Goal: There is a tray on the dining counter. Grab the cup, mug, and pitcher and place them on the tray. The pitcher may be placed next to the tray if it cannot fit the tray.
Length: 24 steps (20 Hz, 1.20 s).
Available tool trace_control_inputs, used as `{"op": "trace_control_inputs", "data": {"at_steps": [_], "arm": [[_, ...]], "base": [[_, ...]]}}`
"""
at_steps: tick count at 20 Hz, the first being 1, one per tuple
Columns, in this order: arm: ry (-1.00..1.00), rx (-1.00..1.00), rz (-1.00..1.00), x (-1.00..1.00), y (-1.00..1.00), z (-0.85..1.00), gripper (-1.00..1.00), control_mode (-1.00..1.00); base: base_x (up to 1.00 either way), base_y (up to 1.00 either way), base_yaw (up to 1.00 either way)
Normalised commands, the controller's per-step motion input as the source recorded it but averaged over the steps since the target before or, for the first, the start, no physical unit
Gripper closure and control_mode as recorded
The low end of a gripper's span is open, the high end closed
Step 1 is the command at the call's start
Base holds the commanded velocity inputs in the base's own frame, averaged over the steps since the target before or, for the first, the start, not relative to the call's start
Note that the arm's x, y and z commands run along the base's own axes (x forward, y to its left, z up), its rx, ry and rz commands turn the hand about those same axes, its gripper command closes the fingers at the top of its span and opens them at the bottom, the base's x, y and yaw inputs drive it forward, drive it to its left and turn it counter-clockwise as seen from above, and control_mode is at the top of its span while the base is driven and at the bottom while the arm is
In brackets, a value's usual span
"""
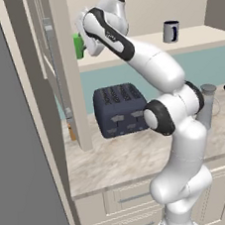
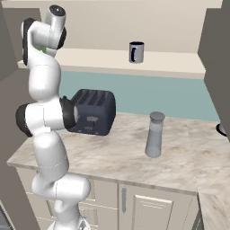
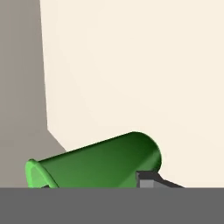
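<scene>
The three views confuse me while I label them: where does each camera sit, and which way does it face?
Left base view: behind the arm's left, facing the toaster, mug and cup; the arm rises at lower right.
Right base view: behind its right, facing the toaster, pitcher and mug; the arm rises at lower left.
Hand view: on the hand, looking along the end effector at the cup; one dark fingertip shows.
Both base views share toaster, mug, pitcher and the marble counter.

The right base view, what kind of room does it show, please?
Most likely a kitchen, and a rendered one. A dark four-slot toaster stands on a marble counter with cabinet doors below, a lidded glass pitcher is beside it, and a light mug sits on the ledge behind.
</scene>
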Motion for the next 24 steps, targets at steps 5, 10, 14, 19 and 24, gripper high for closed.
{"op": "trace_control_inputs", "data": {"at_steps": [5,10,14,19,24], "arm": [[0.0,0.03,-0.04,-0.45,-0.26,-0.15,1.0,-1.0],[0.0,0.05,-0.05,-0.46,-0.29,-0.15,1.0,-1.0],[0.0,0.02,-0.04,-0.47,-0.33,-0.02,1.0,-1.0],[0.0,0.0,-0.06,-0.63,-0.47,0.0,1.0,-1.0],[0.0,0.0,-0.02,-0.73,-0.52,0.0,1.0,-1.0]], "base": [[0.0,0.0,0.0],[0.0,0.0,0.0],[0.0,0.0,0.0],[0.0,0.0,0.0],[0.0,0.0,0.0]]}}
